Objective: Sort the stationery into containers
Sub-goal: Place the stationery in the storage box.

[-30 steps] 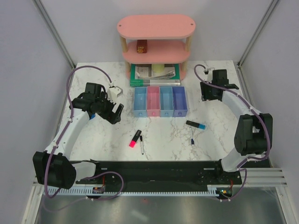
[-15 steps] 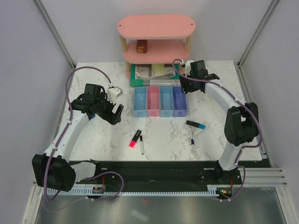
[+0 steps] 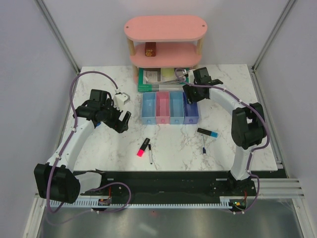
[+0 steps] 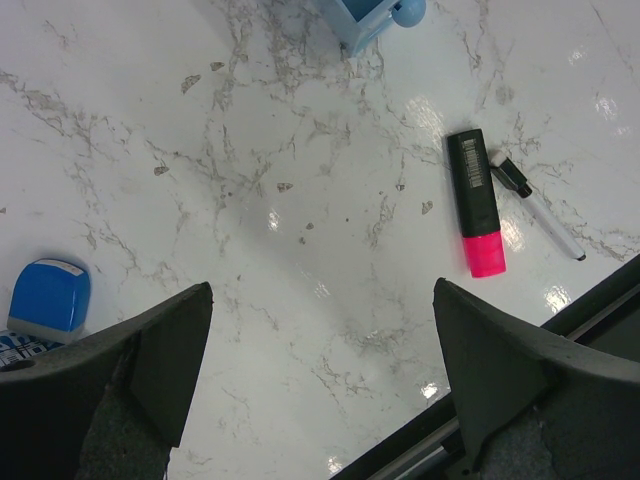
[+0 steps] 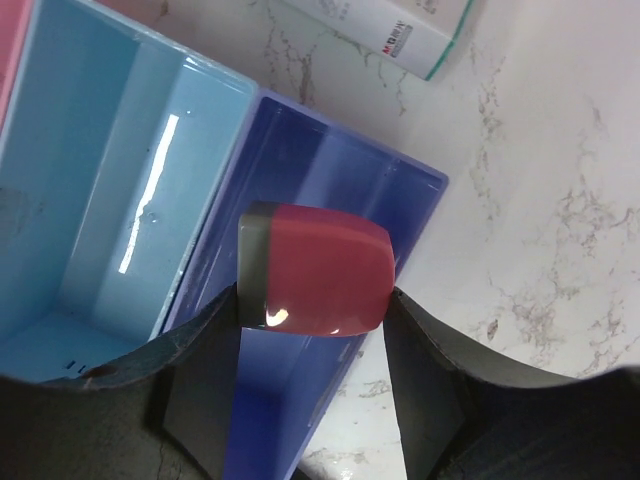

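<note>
My right gripper (image 5: 313, 294) is shut on the pink eraser (image 5: 318, 268), which has a grey end, and holds it over the purple-blue tray (image 5: 335, 180), the right-most of the joined containers (image 3: 170, 108). In the top view that gripper (image 3: 191, 94) hangs at the tray's far end. My left gripper (image 4: 320, 330) stands open over bare marble, left of the trays (image 3: 123, 121). The pink highlighter (image 4: 476, 215) and a thin pen (image 4: 535, 205) lie together in front of the trays. The black-and-blue highlighter (image 3: 207, 132) and another pen (image 3: 203, 145) lie further right.
A small blue block (image 4: 50, 298) lies by my left finger. Green books (image 3: 163, 79) sit just behind the trays under the pink oval shelf (image 3: 165, 42), which carries a brown box (image 3: 150, 49). A black rail (image 3: 168, 181) runs along the near edge.
The right arm has swung left from the table's far right corner to above the purple-blue tray. The left arm has hardly moved.
</note>
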### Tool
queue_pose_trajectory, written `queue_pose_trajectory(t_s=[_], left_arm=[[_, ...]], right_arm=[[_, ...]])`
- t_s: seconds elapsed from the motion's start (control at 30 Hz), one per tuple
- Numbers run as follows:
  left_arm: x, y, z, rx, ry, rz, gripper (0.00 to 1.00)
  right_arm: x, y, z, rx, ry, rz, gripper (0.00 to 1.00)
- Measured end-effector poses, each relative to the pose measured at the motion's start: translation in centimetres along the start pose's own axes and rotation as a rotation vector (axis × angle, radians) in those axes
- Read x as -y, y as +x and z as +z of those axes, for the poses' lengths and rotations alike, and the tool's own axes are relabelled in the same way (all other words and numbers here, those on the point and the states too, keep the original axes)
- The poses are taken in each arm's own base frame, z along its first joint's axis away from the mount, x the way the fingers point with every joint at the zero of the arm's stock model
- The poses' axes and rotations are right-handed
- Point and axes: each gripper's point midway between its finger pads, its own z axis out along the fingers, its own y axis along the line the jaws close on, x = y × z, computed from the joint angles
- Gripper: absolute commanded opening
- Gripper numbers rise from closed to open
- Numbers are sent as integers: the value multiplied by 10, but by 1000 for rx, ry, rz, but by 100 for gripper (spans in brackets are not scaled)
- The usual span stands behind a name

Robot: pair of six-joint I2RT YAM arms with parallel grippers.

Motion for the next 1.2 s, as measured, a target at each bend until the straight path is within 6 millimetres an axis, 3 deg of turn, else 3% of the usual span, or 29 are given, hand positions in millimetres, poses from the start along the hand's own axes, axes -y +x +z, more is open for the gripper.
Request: queue_pose_trajectory(t_s=[0.4,0.83,1.2], left_arm=[[0,1,1,-2,2,-1,98],[2,5,4,-8,11,-4,98],[10,7,10,-11,63,-12,100]], right_arm=[[-7,1,5,-13,24,-47,47],[-7,1,5,-17,42,-71,68],[-12,2,5,-23,36,-87,73]])
